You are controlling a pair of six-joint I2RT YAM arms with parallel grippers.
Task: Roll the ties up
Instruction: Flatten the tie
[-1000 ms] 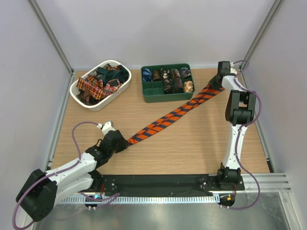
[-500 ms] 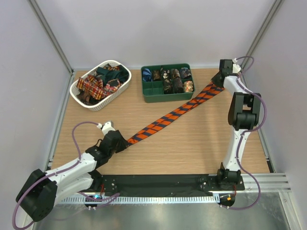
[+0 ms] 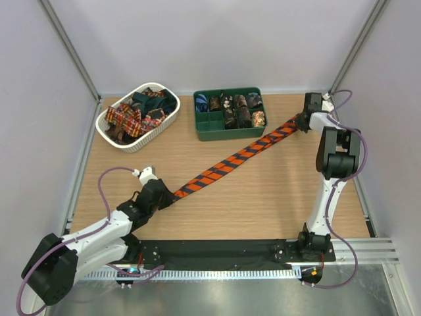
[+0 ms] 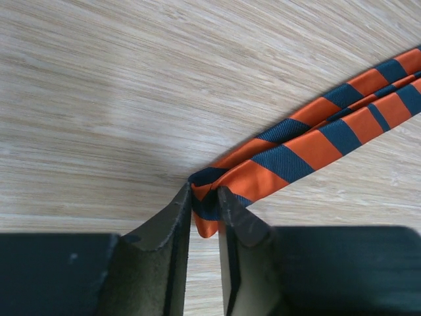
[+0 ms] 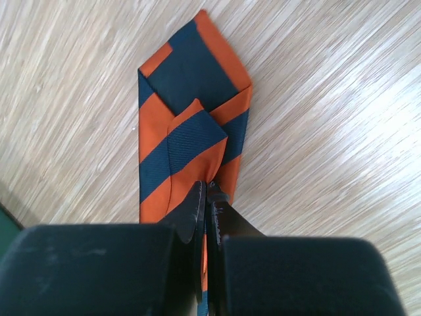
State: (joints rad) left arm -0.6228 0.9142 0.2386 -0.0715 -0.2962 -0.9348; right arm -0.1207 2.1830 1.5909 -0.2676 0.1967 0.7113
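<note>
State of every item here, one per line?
striped tie: unrolled, folded in half, stretched across the table.
left end effector: shut on the tie's fold.
right end effector: shut on the tie near its pointed ends.
white basket: holds loose ties.
green tray: rolled ties in several compartments.

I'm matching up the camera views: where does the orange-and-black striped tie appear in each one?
Top external: striped tie stretches diagonally across mid-table, from left gripper to right gripper.
Left wrist: striped tie runs from lower centre to upper right.
Right wrist: striped tie fills the centre, pointed end up.
Shared landmark: wooden tabletop.
</note>
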